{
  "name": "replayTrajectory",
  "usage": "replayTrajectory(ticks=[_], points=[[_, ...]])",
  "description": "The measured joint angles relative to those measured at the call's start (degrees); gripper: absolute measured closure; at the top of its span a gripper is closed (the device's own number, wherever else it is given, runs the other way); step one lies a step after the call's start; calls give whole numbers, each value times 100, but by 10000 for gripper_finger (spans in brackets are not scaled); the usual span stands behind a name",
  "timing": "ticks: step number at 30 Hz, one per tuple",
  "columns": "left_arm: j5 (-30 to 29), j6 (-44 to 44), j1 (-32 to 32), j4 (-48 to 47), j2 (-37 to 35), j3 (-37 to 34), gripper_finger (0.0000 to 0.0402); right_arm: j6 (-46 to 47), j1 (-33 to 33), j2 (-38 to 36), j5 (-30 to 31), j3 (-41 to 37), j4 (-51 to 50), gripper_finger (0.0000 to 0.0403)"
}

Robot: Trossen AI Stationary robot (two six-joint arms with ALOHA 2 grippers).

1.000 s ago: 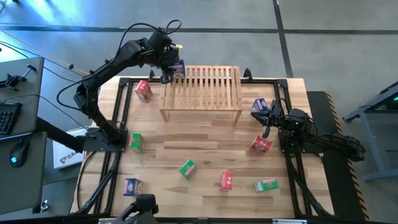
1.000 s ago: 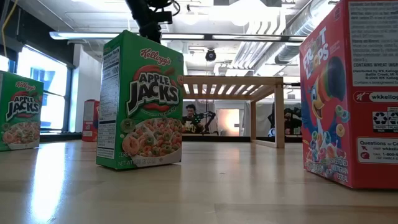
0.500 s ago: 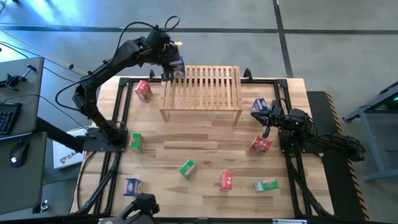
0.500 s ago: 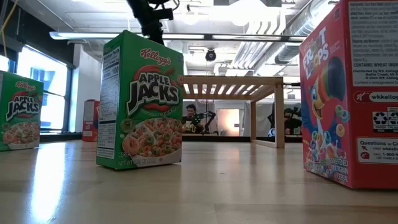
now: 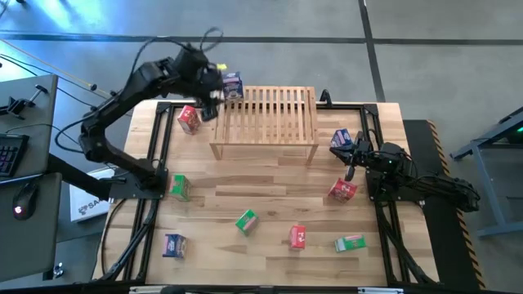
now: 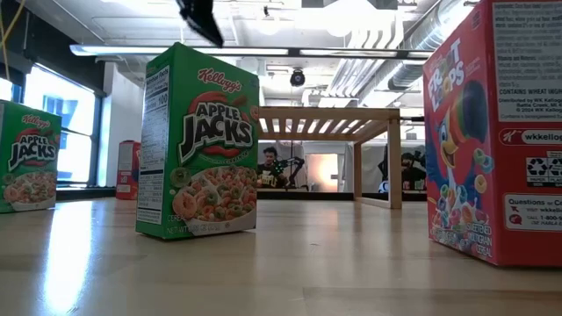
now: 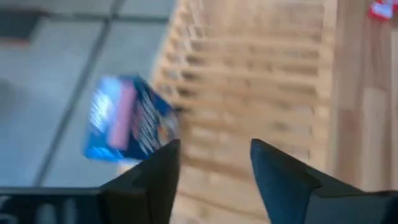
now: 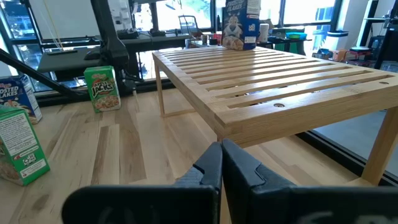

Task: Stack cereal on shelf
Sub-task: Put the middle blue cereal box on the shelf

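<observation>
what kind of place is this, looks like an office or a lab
Probably a robotics lab in an office-style space: two dark robot arms mounted at a light wooden table, exposed ceiling ducts, and desks with monitors behind.

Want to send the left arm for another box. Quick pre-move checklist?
1. Blue box stands on the far left corner of the shelf: ok.
2. Left gripper has let go, fingers apart with nothing between them in the left wrist view: ok.
3. Blue box sitting squarely, not overhanging the edge: cannot tell.
4. Nearest next pick, red box, apart from the shelf leg: ok.
5. Right gripper shut and parked at the right side: ok.
</observation>
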Motion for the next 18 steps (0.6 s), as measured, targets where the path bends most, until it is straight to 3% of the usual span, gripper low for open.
replayTrajectory(ticks=[4,10,13,18], points=[[-50,-318,-66,613,-258,-1194,294,-2,1,0,0,0,0,402],[-132,-566,-36,3445,-599,-3104,376,-2,2,0,2,0,0,402],[-174,-588,44,4195,-602,-3595,393,0,1,0,1,0,0,402],[-407,-625,159,4630,-538,-3901,393,-2,0,0,2,0,0,402]])
